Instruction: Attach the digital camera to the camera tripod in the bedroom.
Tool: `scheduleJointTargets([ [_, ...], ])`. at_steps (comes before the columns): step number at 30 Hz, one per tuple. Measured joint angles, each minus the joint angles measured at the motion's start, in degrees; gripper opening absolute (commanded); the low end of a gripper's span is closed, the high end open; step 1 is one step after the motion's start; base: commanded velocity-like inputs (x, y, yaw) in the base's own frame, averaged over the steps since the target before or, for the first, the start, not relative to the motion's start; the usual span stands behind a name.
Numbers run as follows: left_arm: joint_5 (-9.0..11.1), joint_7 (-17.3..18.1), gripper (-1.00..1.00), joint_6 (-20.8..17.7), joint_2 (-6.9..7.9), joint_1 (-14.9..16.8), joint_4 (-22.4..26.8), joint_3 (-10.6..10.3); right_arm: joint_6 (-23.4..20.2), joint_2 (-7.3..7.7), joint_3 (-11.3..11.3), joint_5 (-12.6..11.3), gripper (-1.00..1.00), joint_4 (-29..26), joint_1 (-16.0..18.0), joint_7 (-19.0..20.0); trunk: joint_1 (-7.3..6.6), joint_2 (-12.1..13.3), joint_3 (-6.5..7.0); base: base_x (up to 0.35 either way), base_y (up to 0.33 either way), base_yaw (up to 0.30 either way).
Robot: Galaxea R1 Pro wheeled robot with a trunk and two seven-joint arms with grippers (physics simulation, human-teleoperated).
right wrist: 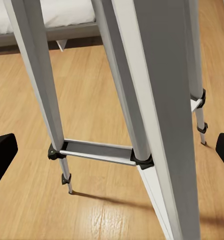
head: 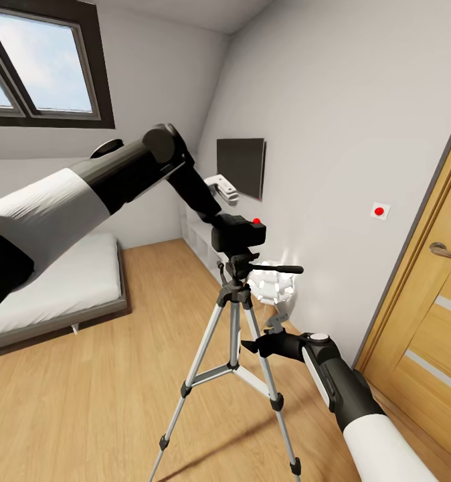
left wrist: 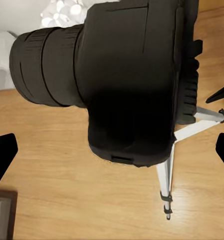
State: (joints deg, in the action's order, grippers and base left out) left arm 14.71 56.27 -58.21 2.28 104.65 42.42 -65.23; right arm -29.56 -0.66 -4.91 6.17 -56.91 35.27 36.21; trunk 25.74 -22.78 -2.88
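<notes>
Camera (head: pixel 238 234) sits on tripod (head: pixel 233 348) head; both grippers' jaws spread, left gripper (head: pixel 220 217) should back away straight without nudging it.

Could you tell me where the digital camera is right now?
In the head view, the digital camera sits atop the camera tripod, mid-frame, below the wall TV.

Matt black digital camera (head: pixel 238 233); brushed silver metal camera tripod (head: pixel 233 335); light wood floor (head: pixel 112 395)

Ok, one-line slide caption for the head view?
Digital camera sits on the camera tripod head, left arm reaching to it, right end effector beside the legs.
</notes>
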Motion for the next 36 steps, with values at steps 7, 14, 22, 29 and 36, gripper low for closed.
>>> scheduleJointTargets([
  [7, -0.1, 0.0, 1.0, 0.0, 1.3, 0.0, 0.2, 0.3, 0.0, 0.02, 0.0, 0.0, 1.0, 0.0, 0.0, 0.0, 0.0, 0.0, 0.0, 0.0, 0.0, 0.0],
  [14, -0.2, 0.2, 1.0, 0.0, 3.08, 0.0, 0.4, 0.3, 0.0, 0.06, 0.0, 0.0, 1.0, 0.0, 0.0, -0.1, 0.0, 0.0, 0.0, 0.0, 0.0, 0.0],
  [22, 0.3, 0.5, 1.0, 0.0, 6.81, 0.0, 1.1, 0.3, 0.0, 0.04, 0.0, 0.1, 1.0, 0.1, 0.0, -0.1, 0.0, 0.0, 0.0, 0.0, 0.0, 0.0],
  [29, 0.6, 1.1, 1.0, -0.1, 11.17, 0.0, 5.0, 0.2, 0.0, 0.06, 0.0, 0.1, 1.0, 0.1, 0.0, -0.1, 0.0, 0.0, 0.0, 0.0, 0.0, 0.0],
  [36, 0.7, 2.1, 1.0, -0.1, 14.61, -0.1, 6.3, 0.0, 0.0, 0.04, 0.0, 0.1, 1.0, 0.1, 0.0, -0.2, 0.0, 0.0, 0.0, 0.0, 0.0, 0.0],
])
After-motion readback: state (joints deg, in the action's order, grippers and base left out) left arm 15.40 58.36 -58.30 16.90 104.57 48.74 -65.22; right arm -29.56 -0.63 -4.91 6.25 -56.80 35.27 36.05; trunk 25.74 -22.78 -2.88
